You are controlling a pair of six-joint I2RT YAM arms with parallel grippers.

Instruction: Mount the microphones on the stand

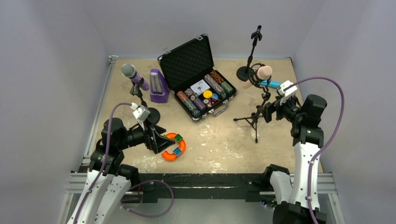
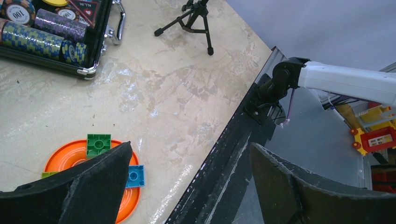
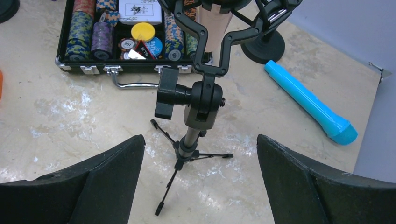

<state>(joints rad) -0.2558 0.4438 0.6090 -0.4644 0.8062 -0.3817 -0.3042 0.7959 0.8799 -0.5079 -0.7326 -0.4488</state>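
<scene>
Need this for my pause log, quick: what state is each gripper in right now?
Left gripper: open, holding nothing.
Right gripper: open, holding nothing.

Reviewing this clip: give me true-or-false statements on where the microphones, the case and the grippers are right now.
1. The blue microphone lies on the table. True.
2. The pink microphone sits in the tripod stand's mount. True.
3. The poker chip case is closed. False: its lid stands open.
4. The left gripper holds the purple microphone. False: it is open and empty; that microphone sits on a round-base stand.
5. The right gripper is shut. False: its jaws are open, either side of the tripod stand's pole.
</scene>
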